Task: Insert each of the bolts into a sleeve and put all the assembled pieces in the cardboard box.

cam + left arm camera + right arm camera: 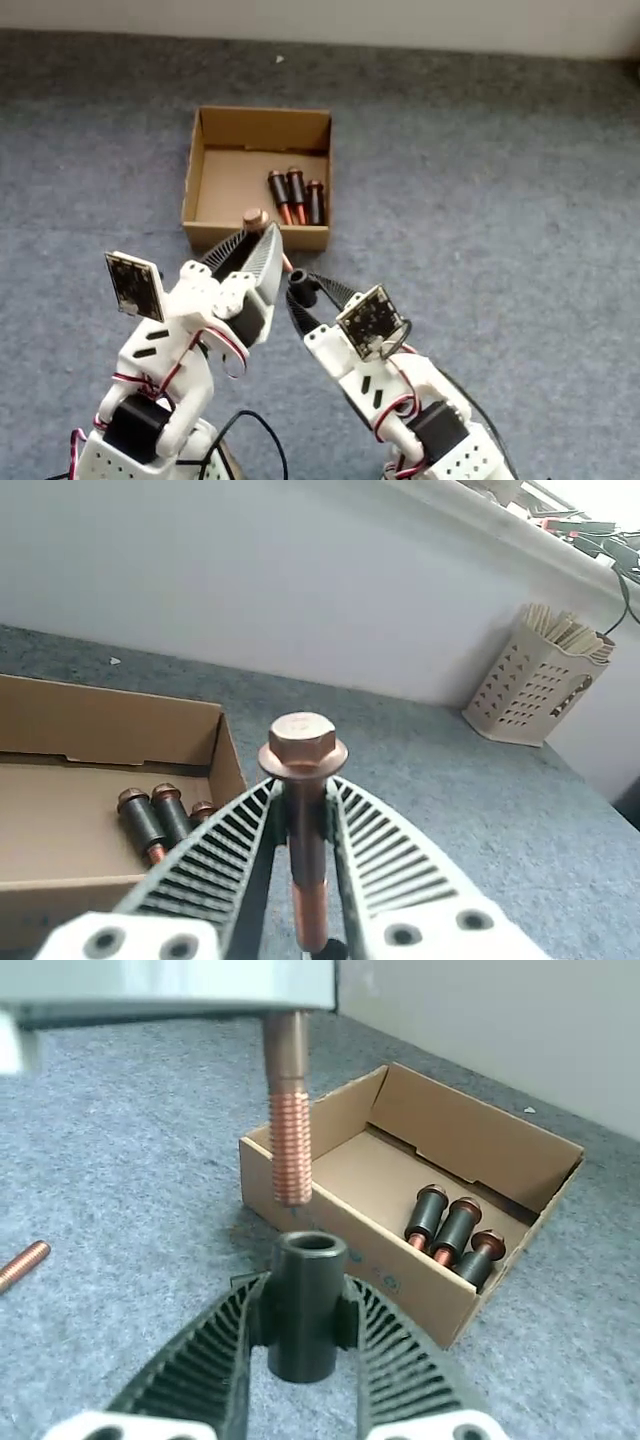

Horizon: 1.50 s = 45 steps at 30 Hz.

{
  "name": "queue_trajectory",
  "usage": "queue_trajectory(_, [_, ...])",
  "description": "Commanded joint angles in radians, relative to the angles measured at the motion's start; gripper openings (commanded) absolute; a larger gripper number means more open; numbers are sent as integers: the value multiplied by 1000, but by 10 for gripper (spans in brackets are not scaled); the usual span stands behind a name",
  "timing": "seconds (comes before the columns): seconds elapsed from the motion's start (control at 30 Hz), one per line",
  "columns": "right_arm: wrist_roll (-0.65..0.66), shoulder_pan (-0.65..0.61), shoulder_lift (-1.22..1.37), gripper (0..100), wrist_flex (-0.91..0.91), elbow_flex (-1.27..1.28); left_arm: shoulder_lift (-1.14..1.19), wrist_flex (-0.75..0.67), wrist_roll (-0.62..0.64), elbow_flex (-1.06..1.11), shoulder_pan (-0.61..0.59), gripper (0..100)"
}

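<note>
1. High view: a grey carpet (500,200) covers the table and runs up to a pale wall (400,20). The cardboard box (257,120) sits open on it, with three assembled pieces (296,196) lying side by side against one inner wall. Both arms stand just in front of the box. The left gripper (255,240) is clamped on a bolt (254,217), head up. The right gripper (300,290) is just beside it and grips a black sleeve (299,285).
2. Left wrist view: the ribbed fingers (225,850) pinch the copper-coloured bolt by its shank, upright, with its hexagonal head above the tips. Beyond it are the box, the carpet, the white wall and a pale perforated holder (535,690) full of thin sticks.
3. Right wrist view: the fingers close on the sleeve, which stands upright with its bore facing up. The bolt's threaded end hangs just above the bore and is not in it. A loose bolt (22,1264) lies on the carpet, well apart from the box.
</note>
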Motion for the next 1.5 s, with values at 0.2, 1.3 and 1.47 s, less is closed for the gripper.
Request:
queue_trajectory(0.2, [12, -4, -30, 5, 2, 108, -28, -18, 26, 8, 58, 5])
queue_trajectory(1.3, [9, 64, -30, 5, -2, 110, -30, 163, 26, 74, 117, 196])
queue_trajectory(1.47, [9, 65, -30, 5, -4, 113, -30, 163, 28, 50, 94, 196])
